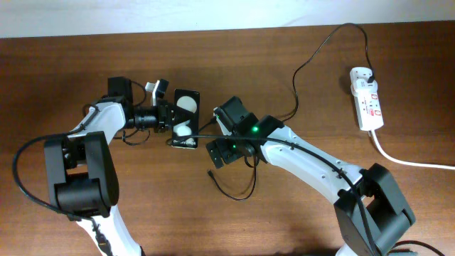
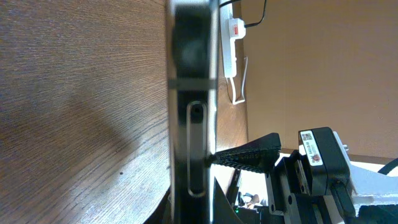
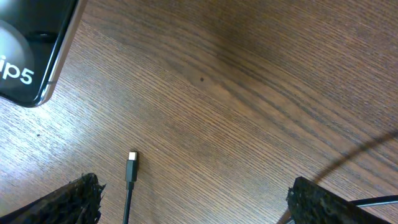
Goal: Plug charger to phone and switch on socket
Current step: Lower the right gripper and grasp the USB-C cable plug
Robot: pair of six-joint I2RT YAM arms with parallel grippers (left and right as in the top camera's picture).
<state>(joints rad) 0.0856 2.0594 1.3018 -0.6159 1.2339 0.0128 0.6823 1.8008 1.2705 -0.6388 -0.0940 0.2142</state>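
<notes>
Closest, the phone (image 2: 193, 93) sat clamped in our left tool (image 1: 173, 119); right tool (image 3: 199, 198) gaped over the limp charger (image 3: 131, 167), its stiff tip pinchable.

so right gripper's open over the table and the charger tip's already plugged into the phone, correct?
Not plugged. The charger tip lies loose on the table, apart from the phone, as the right wrist view shows. The right gripper is open over the table.
</notes>
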